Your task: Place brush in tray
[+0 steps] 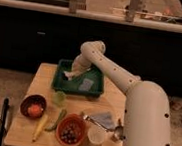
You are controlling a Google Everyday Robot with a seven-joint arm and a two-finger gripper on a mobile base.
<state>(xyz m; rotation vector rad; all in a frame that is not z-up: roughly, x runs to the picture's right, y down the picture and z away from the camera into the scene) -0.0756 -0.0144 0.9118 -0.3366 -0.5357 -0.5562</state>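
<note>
Obs.: white arm reaches from the near right corner of the wooden table (41,78) across to the far edge. The gripper (73,73) is above the dark green rectangular plastic tray (77,92), over its left half. A small pale thing at the gripper's tip, by the tray's left wall, is most likely the pale brush (66,76). Cannot tell whether it rests on the tray floor or hangs just above it, or whether the gripper is clasping it or has let go.

Step in hand (judgement): the placing itself, at or near the end. The next move calls for a straight lift away from the tray.

In the tray's right half lies a flat grey-blue piece (86,84), apart from the brush.

Near edge, left to right:
- red bowl with something orange (33,106)
- yellow banana (39,126)
- long green vegetable (56,119)
- orange bowl of dark berries (71,130)
- white cup (96,135)
- grey-blue cloth (105,117) with a metal utensil (98,122) on it

A small light green cup (59,97) sits just before the tray. Nothing stands in the way of lifting away, and the arm passes to the right of the cloth and white cup.
</note>
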